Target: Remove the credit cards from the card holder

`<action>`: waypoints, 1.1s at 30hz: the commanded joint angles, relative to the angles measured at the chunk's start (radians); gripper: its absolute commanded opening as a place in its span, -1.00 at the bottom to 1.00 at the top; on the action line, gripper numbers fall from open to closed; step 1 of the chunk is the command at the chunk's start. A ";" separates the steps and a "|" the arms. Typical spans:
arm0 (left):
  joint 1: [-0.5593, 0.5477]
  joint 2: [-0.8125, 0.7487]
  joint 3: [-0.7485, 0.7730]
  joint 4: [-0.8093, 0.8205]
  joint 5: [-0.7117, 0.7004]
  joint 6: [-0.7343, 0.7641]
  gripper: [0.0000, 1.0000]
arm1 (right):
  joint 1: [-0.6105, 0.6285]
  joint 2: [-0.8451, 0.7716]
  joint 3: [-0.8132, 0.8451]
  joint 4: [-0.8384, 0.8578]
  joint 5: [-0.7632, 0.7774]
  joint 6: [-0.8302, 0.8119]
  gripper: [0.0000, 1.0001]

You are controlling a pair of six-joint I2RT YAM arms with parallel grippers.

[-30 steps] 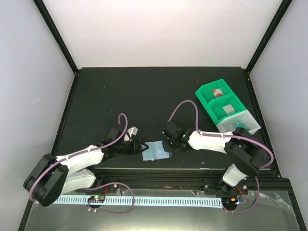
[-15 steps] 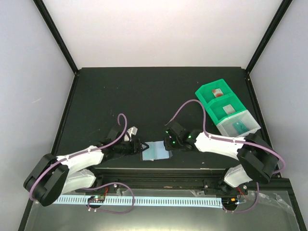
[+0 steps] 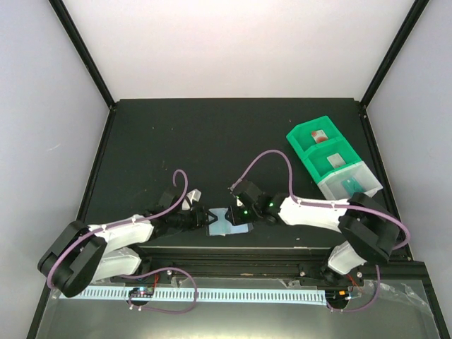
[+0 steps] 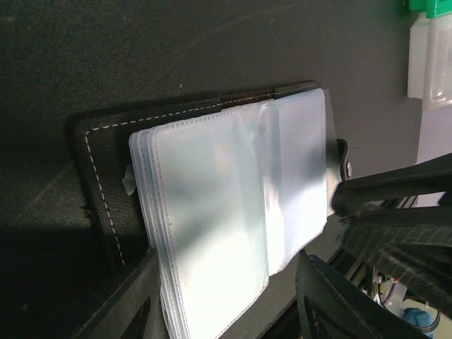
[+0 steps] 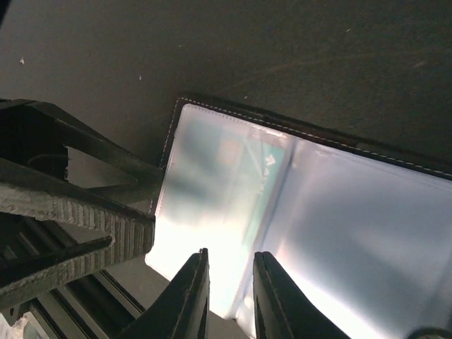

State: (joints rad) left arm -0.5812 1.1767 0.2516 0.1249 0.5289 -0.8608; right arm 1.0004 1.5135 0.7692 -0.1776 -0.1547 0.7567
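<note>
At the near edge of the black desk (image 3: 212,134), a small black folding card holder (image 3: 229,220) lies open between both tools.
Its pale blue-grey plastic sleeves (image 4: 212,212) face up, and a thin teal-green credit card (image 5: 265,187) shows faintly inside one. The left tool's (image 3: 210,220) jaws stand about half apart with the sleeves' end between them; whether they pinch it I cannot tell. The right tool (image 5: 229,258) hangs over the sleeves, jaws nearly together with a slim gap, holding nothing I can see.

Strong glare on card holder (image 4: 212,233)
</note>
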 commanded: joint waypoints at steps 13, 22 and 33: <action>0.008 -0.013 -0.008 0.008 -0.004 0.008 0.08 | 0.009 0.166 0.022 0.093 -0.029 0.035 -0.67; 0.008 -0.018 -0.004 -0.009 -0.016 0.014 0.08 | 0.010 0.175 0.002 0.078 0.029 0.032 -0.85; 0.008 -0.152 0.028 -0.116 -0.031 -0.001 0.27 | 0.010 0.199 -0.038 0.140 0.018 0.042 -0.98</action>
State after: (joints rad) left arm -0.5816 1.0763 0.2443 0.0528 0.5159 -0.8570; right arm 1.0084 1.6814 0.7628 -0.0490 -0.1810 0.7921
